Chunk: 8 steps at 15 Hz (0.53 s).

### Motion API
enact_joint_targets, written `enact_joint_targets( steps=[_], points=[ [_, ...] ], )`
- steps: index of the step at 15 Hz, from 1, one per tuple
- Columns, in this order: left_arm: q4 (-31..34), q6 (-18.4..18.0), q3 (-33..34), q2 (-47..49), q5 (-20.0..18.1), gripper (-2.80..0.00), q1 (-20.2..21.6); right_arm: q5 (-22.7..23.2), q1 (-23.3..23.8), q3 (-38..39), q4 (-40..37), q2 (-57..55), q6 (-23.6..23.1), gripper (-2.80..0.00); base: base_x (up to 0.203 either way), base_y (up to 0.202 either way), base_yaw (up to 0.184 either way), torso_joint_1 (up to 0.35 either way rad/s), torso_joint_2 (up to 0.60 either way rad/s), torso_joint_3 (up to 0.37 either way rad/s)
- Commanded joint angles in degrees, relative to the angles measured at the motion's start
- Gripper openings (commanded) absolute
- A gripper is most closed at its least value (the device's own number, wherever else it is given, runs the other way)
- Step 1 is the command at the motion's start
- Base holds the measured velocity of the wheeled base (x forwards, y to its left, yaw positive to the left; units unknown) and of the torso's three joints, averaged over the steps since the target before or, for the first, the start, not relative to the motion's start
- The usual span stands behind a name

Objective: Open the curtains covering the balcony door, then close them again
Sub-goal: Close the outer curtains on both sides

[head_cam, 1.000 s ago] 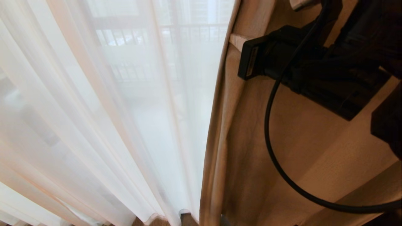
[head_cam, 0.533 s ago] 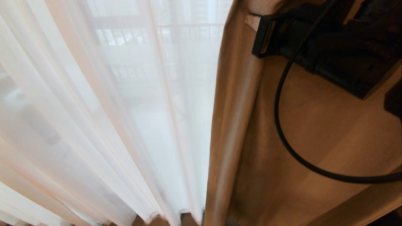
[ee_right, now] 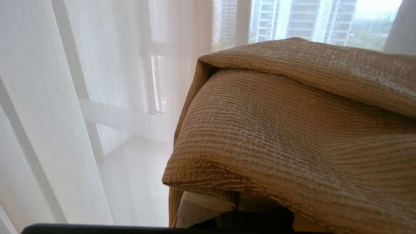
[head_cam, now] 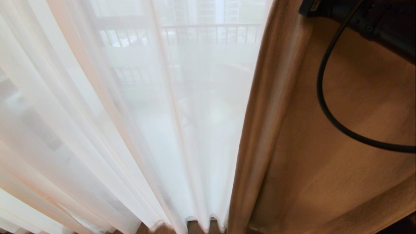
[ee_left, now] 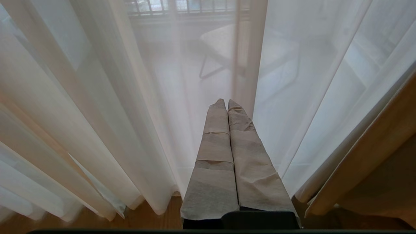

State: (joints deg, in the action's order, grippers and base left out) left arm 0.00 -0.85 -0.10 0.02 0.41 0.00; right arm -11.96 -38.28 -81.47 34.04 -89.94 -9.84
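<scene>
The curtains hang in two layers. The white sheer (head_cam: pixel 136 107) fills the left and middle of the head view, and the thick beige curtain (head_cam: pixel 325 156) hangs on the right. My right arm (head_cam: pixel 373 22) shows only at the top right corner, against the thick curtain. In the right wrist view the woven fabric (ee_right: pixel 286 130) folds over the shut right gripper, with only the taped finger bases (ee_right: pixel 195 211) showing. My left gripper (ee_left: pixel 226 101) is shut and empty, low before the sheer. The balcony door frame (ee_right: pixel 97 110) shows dimly through the sheer.
A dark-barred railing (head_cam: pixel 208 32) and a chair (ee_left: pixel 224 48) on the balcony show through the sheer. Wooden floor (ee_left: pixel 156 221) runs under the curtain hems. A black cable (head_cam: pixel 325 107) loops from the right arm across the thick curtain.
My right arm has moved up and to the right, almost out of the head view. The thick curtain's edge has gone right with it, uncovering more sheer. The left gripper is still.
</scene>
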Motion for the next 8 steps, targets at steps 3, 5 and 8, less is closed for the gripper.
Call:
enact_joint_targets(
  steps=[3,5,8],
  points=[
    [0.0,0.0,0.0,0.0,0.0,-2.80,0.0,-0.2,0.1,2.9,0.4,3.5,-0.3,0.00,0.000,0.000,0.000,0.000,0.00,0.000],
    [0.0,0.0,0.0,0.0,0.0,-2.80,0.0,-0.2,0.1,6.0,0.6,5.4,-0.6,0.00,0.000,0.000,0.000,0.000,0.00,0.000],
    [0.0,0.0,0.0,0.0,0.0,-2.80,0.0,-0.2,0.1,12.0,0.7,9.4,-1.1,0.00,0.000,0.000,0.000,0.000,0.00,0.000]
  ],
)
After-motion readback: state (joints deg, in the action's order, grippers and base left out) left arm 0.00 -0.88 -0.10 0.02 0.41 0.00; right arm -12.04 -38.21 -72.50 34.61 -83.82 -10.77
